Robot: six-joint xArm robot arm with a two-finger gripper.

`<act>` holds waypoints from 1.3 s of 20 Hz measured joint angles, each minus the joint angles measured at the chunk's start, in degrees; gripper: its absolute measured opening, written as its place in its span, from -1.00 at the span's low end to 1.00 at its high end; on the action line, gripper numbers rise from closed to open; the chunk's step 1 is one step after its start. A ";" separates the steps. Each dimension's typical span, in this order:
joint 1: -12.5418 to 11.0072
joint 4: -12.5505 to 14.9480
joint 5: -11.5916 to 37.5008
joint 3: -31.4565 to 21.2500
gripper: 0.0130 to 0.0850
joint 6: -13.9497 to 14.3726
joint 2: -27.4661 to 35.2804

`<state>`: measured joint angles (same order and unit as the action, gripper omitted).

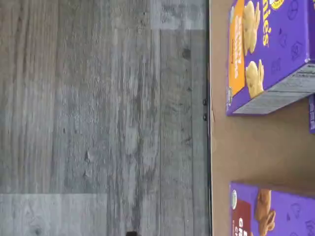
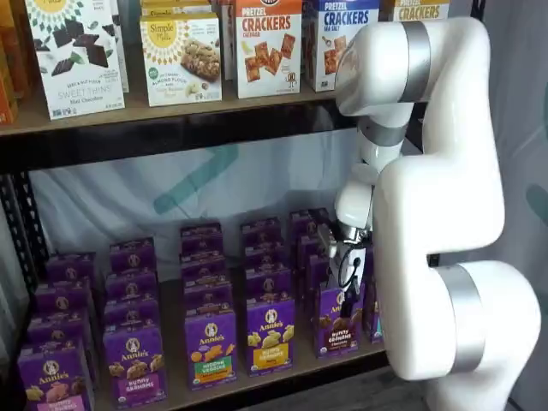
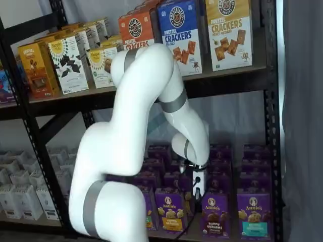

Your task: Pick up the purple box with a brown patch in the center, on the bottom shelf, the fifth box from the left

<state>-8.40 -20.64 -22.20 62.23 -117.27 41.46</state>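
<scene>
The purple box (image 2: 336,320) stands in the front row of the bottom shelf (image 2: 291,370), with dark brown bunny crackers on its front; it also shows in a shelf view (image 3: 214,215). My gripper (image 2: 344,259) hangs just above and in front of it, and shows in both shelf views (image 3: 195,177). Its fingers are dark and side-on, so I cannot tell whether they are open or shut. In the wrist view a purple carton with a brown bunny and a dark red band (image 1: 270,211) stands on the tan board (image 1: 221,147); it seems to be the same box.
A purple carton with yellow crackers and an orange band (image 1: 266,54) stands beside it (image 2: 271,334). More purple cartons fill the rows behind. Cracker boxes (image 2: 267,43) line the upper shelf. A black rack post (image 3: 275,151) stands at the right. Grey plank floor (image 1: 98,118) lies below the rail.
</scene>
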 joint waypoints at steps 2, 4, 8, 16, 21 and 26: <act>0.09 -1.90 -1.08 -0.16 1.00 -1.57 -0.56; 0.34 -2.53 -1.28 -0.99 1.00 -1.89 -1.49; 0.93 -6.73 -0.19 -2.15 1.00 -5.21 -2.37; 1.13 -17.97 1.21 -0.22 1.00 -15.07 -1.53; 0.62 -15.54 0.47 3.88 1.00 -12.98 1.05; 0.27 -10.50 0.56 8.14 1.00 -8.69 4.55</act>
<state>-8.13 -31.13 -21.64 70.37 -125.95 46.01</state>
